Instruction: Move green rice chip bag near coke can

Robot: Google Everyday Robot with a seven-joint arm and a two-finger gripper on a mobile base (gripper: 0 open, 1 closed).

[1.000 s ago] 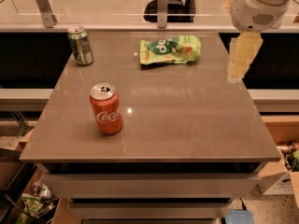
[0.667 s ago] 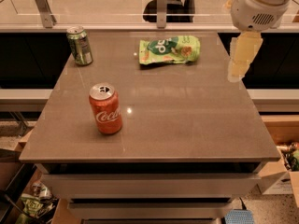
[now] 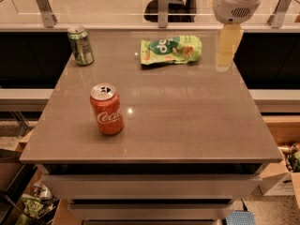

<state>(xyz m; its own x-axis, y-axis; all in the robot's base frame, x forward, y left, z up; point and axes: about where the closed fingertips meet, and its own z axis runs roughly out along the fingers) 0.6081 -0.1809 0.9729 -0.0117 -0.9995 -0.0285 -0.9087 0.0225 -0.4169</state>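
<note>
Bag (image 3: 171,49) lies at the bench's (image 3: 187,125) 12 o'clock; gripper (image 3: 226,60) hovers at its 3 o'clock, top cut off, open or closed unclear. Coke can (image 3: 107,109) at 8 o'clock.

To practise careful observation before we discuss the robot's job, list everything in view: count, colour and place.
green rice chip bag: one, light green, lying flat at the table's far side.
coke can: one, red-orange, upright, front left of the table.
green soda can: one, green, upright, far left corner.
table: one, grey-brown top.
cardboard boxes: two, brown, floor at lower left and lower right.
gripper: one, pale yellow, above the table's far right, beside the bag, not touching it.
</note>
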